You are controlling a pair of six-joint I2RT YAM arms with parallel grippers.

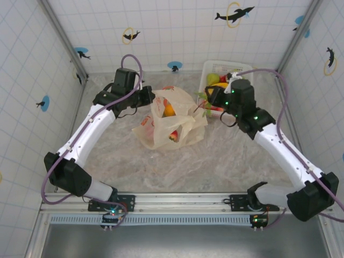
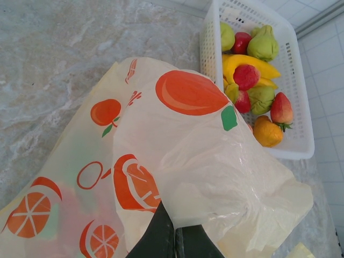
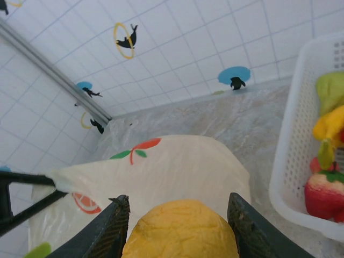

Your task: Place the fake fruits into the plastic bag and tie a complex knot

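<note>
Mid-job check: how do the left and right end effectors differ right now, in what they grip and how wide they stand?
The left end effector is shut tight with its fingers together, while the right end effector has its fingers set well apart. The left pinches thin film at the edge of the plastic bag; the right grips a round orange fruit. Shared: both are holding something.

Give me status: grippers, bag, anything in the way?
Left gripper shut on plastic bag edge, holding it up. Right gripper shut on yellow-orange fruit, facing bag. More fruits in white basket. No obstruction seen.
</note>
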